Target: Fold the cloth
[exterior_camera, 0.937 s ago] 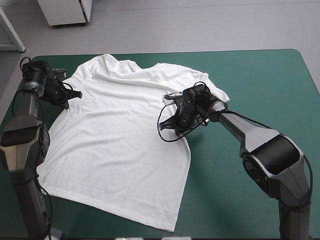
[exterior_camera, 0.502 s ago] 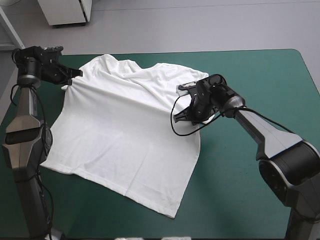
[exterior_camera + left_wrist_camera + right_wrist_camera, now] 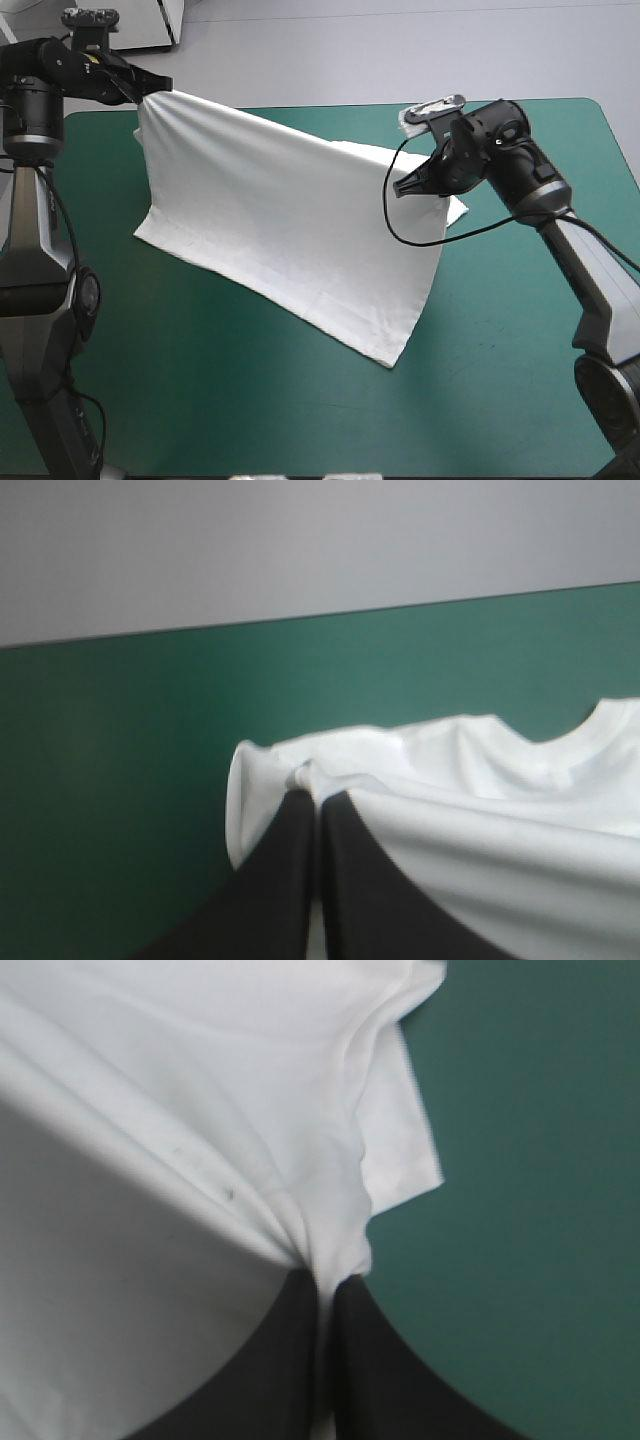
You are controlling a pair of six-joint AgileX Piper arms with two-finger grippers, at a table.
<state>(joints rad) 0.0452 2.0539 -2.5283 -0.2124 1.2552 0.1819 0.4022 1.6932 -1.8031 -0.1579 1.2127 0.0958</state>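
The left gripper point(image 3: 314, 798) has its two black fingers point(image 3: 275, 890) pressed all but together in a narrow pointed arch. A small bunched nub of white cloth is pinched at their tips. That cloth is the T-shirt point(image 3: 290, 215), a soft, matte fabric. Just beside the pinch a sleeve point(image 3: 240, 810) curls into a rounded, tube-like opening. Farther right the neckband point(image 3: 600, 725) shows as a smooth curved scoop. Long shallow folds run away from the fingers.

The right gripper point(image 3: 322, 1282) is likewise nearly closed on the T-shirt, its broad curved fingers meeting in a point. Creases fan out from the grip like spokes, and a couple of tiny dark specks mark the fabric close by. Beside the grip a loose flap ends in a straight edge and a squarish corner over the teal-green cover point(image 3: 530, 1160).

Seen from above, the left gripper is high over the far left corner of the table point(image 3: 500, 390). The right gripper is high over its right half, toward the far side. The T-shirt hangs between them as a taut, slanting sheet. Its lower edge rests on the cover, running diagonally from the left side toward the near right and ending in a pointed corner near the table's middle. Beyond the right gripper, a further part of the T-shirt lies on the cover. The cover is smooth and flat, and the table's corners are rounded.
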